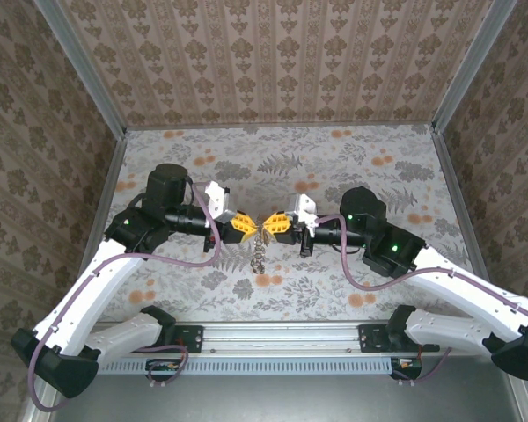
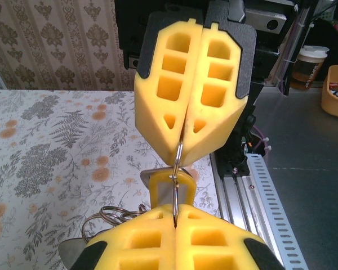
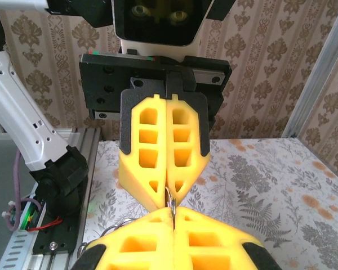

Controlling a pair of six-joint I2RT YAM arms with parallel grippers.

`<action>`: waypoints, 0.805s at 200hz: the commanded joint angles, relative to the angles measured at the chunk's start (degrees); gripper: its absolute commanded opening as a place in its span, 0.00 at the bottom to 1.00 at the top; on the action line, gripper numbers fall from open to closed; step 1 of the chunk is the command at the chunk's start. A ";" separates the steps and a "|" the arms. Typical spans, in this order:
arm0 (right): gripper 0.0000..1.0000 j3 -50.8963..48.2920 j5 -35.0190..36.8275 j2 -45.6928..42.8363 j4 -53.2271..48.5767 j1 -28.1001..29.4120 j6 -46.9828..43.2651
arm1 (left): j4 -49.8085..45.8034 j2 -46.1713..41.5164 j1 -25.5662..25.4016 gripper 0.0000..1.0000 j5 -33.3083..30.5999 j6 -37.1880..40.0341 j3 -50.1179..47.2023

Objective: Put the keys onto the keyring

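My left gripper (image 1: 243, 226) and right gripper (image 1: 278, 224) meet tip to tip above the middle of the table, both shut. Between them they pinch one thin metal ring of the keyring (image 2: 177, 169), seen edge-on. In the left wrist view my left gripper (image 2: 174, 212) sits at the bottom and the right gripper (image 2: 183, 156) faces it from above. A key (image 2: 160, 188) with a yellow head and grey metal hangs against that ring, just behind it. Other loops of the keyring (image 1: 258, 255) dangle below toward the table. In the right wrist view the ring (image 3: 170, 198) runs between my right gripper (image 3: 173, 214) and the left one.
An aluminium rail (image 1: 282, 338) with both arm bases runs along the near edge. Patterned walls (image 1: 273, 61) close in the back and sides. Off the table stand a cup (image 2: 310, 67) and an orange bin (image 2: 337, 90). The floral table (image 1: 334, 167) stretches behind the grippers.
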 commanded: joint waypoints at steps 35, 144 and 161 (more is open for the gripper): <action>0.00 0.67 -2.02 0.36 0.15 -0.27 0.85 | 1.29 -1.51 0.19 0.00 0.83 0.95 -0.39; 0.00 1.10 -1.78 -0.60 -0.16 -0.24 1.05 | 1.04 -1.70 0.22 0.00 0.56 1.12 -0.44; 0.00 1.18 -1.67 -0.68 -0.21 -0.28 1.05 | 1.02 -1.79 0.18 0.00 0.61 1.13 -0.53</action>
